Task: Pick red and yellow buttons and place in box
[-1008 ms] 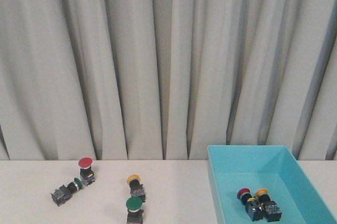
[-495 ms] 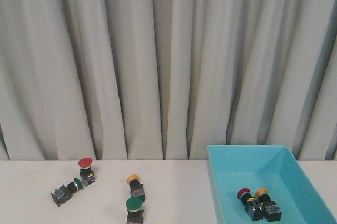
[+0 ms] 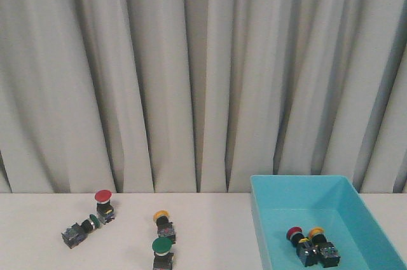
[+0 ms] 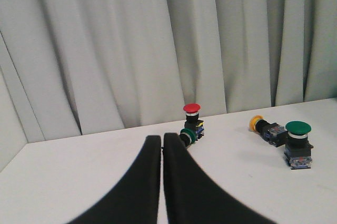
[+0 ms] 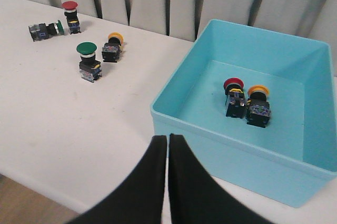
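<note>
here the white table [image 3: 210,232] is carrying everything, with a grey curtain [image 3: 203,73] hanging behind it. the box [image 3: 264,232] is sitting on the right side of the table, and two buttons are lying inside it side by side, touching or nearly so: a red-capped button in the box [image 3: 294,233] to the left and a yellow-capped button in the box [image 3: 316,232] to the right.

out on the left half of the table, four more buttons are waiting. a red button [image 3: 103,196] is standing upright at the far left, cap up. just beside it, a green button on its side [image 3: 93,221] is lying with its cap pointing toward the red one's body, close enough that i cannot tell whether they are touching. nearer the middle, a yellow button [image 3: 160,216] is lying tipped on its side, and just in front of it an upright green button [image 3: 162,246] is standing, cap up.

the left gripper [image 4: 161,142] is showing its two black fingers pressed together with nothing between them, hanging over bare table short of the red button. the right gripper [image 5: 168,140] is likewise clenched on nothing, its fingertips sitting just before the near wall of the box.
</note>
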Controlling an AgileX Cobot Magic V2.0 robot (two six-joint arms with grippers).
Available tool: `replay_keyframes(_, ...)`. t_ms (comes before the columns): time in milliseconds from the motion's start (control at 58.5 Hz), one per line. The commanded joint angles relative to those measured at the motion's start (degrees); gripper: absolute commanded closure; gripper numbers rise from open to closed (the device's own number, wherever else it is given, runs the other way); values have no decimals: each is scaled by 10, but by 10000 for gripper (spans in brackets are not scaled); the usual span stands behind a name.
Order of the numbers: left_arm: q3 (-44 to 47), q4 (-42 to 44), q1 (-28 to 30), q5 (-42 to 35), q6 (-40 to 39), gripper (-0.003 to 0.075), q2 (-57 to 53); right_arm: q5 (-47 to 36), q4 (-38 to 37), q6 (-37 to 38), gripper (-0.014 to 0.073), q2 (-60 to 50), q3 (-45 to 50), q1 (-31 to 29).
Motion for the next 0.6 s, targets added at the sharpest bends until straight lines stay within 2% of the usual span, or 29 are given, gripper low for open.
replay_keyframes(0, 3, -3, -1, -35, -1, 726, -8, -31, 13, -6, 598, 4, -16, -1)
replay_keyframes(273, 3, -3, -1, -35, -1, 726, -8, -33, 13, -6, 598, 4, -13, -1)
replay_keyframes(359, 3, -3, -1, -35, -1, 726, -8, -61, 8, -6, 598, -5, 1, -1)
replay_keyframes(461, 3, -3, -1, -35, -1, 726, -8, -115, 6, -2, 598, -47, 53, -1)
replay_keyframes(581, 3, -3, -1, -35, -1, 726, -8, -179, -14, 47, 598, -116, 139, -1)
